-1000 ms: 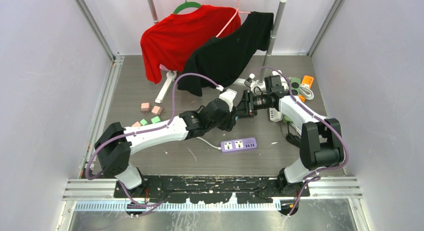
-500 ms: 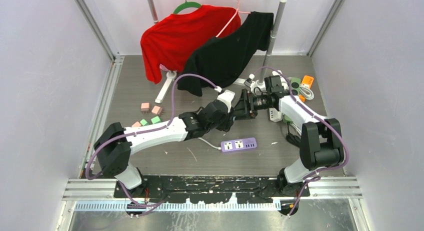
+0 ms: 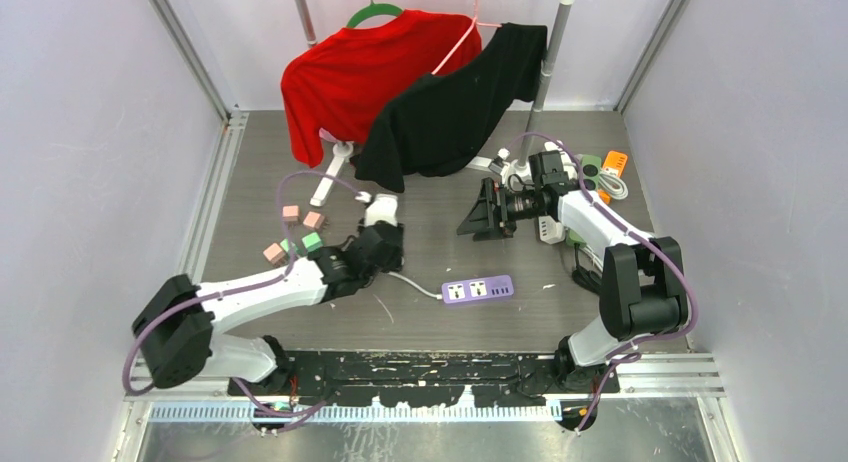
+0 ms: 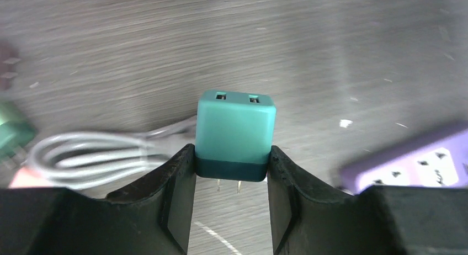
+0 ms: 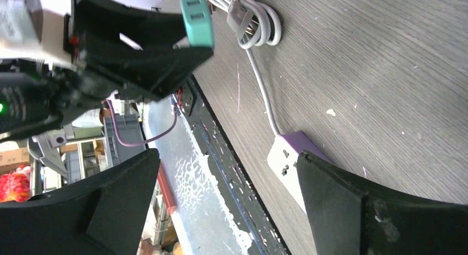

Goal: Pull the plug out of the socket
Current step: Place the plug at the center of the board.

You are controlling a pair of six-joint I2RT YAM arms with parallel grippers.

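Note:
My left gripper (image 4: 232, 155) is shut on a teal cube plug (image 4: 235, 128), whose two metal prongs point back between the fingers. The plug hangs free above the grey table, apart from the purple socket strip (image 4: 419, 161). In the top view the left gripper (image 3: 385, 254) sits left of the socket strip (image 3: 478, 289). My right gripper (image 3: 480, 217) hovers wide open behind the strip with nothing in it. Its wrist view looks between the open fingers (image 5: 226, 161) at the left gripper holding the plug (image 5: 197, 20) and at the strip (image 5: 292, 155).
A coiled white cable (image 5: 256, 23) runs to the strip. Small pink and green plugs (image 3: 300, 232) lie at the left. Red and black shirts (image 3: 420, 92) hang on a rack at the back. A white adapter (image 3: 550, 229) and orange and green items (image 3: 608, 167) sit at the right.
The grippers were together at the table's middle. The right gripper has opened, and the left arm has drawn back left and nearer with the teal plug.

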